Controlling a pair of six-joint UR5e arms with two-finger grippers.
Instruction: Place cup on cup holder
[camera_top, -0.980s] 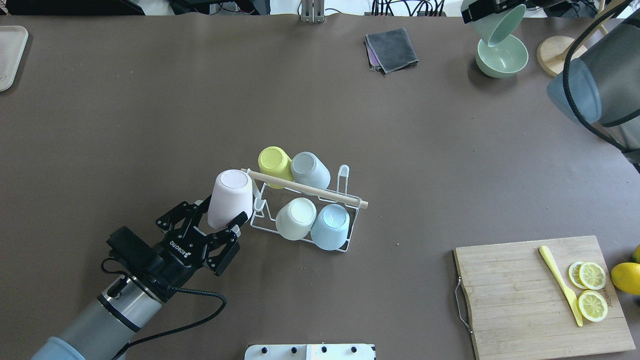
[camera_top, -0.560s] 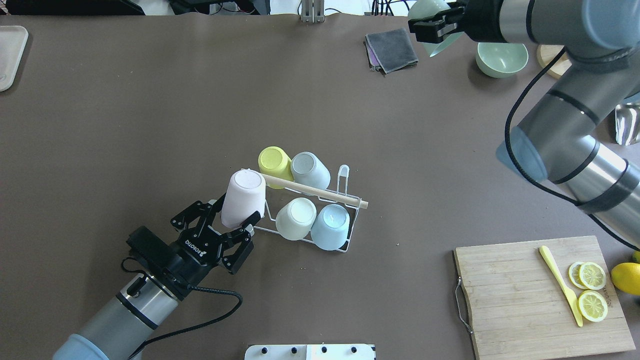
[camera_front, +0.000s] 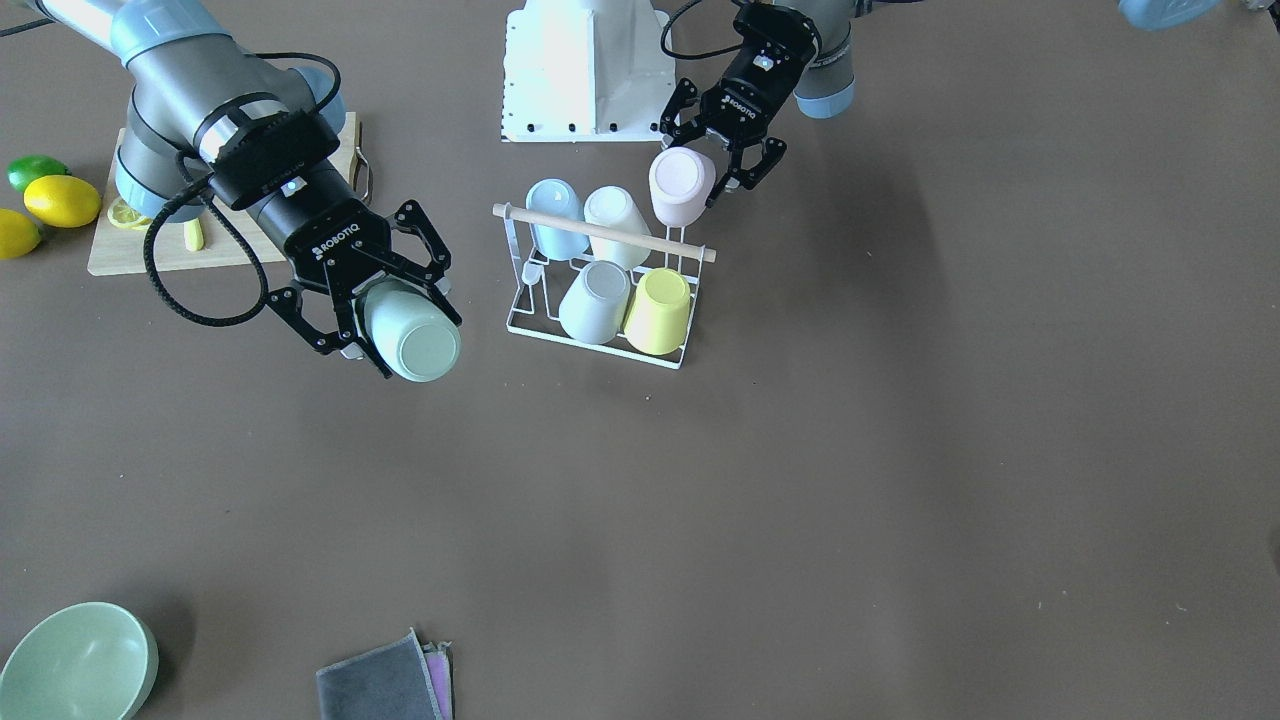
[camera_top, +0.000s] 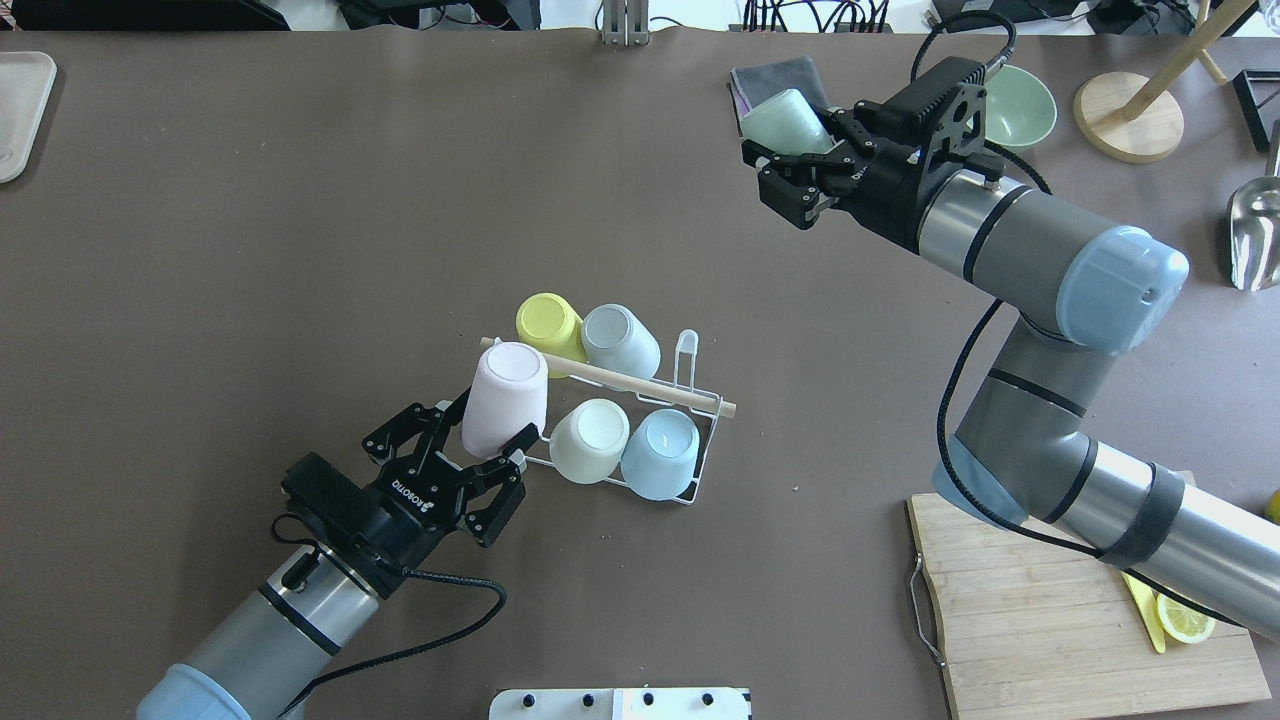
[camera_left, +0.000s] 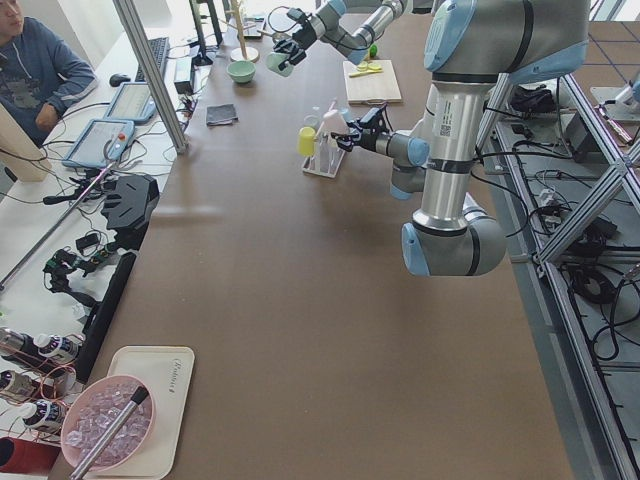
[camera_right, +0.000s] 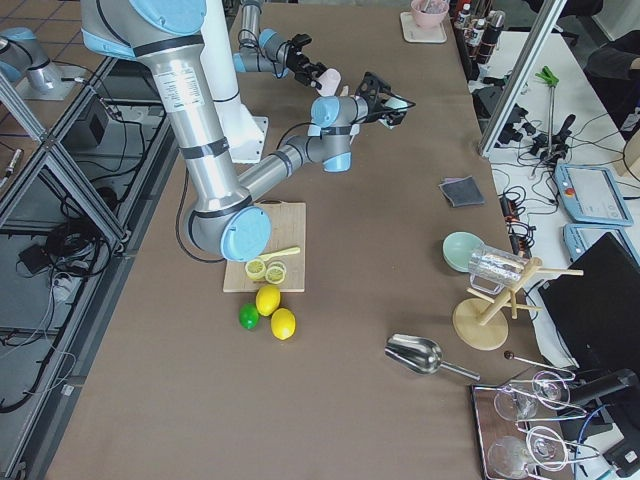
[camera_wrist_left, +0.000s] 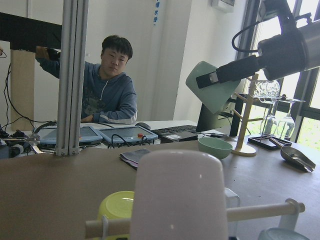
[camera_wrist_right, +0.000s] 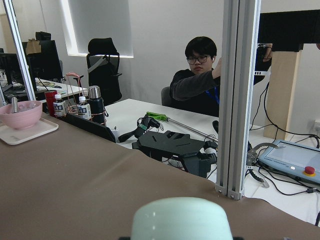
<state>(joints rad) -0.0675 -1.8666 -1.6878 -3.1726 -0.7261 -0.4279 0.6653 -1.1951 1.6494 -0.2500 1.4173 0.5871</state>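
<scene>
Now left gripper (camera_top: 490, 420) grips an upturned pink cup (camera_top: 505, 392) at the rack's (camera_top: 707, 452) end; right gripper (camera_top: 795, 137) holds a green cup (camera_top: 783, 118)

Brown table (camera_top: 300, 200): cup holder (camera_top: 622, 378), cutting board (camera_top: 1010, 600), bowl (camera_front: 75, 660), cloth (camera_front: 375, 685)

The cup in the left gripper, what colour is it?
Pale pink. The cup in the left gripper shows best in the overhead exterior view.
</scene>
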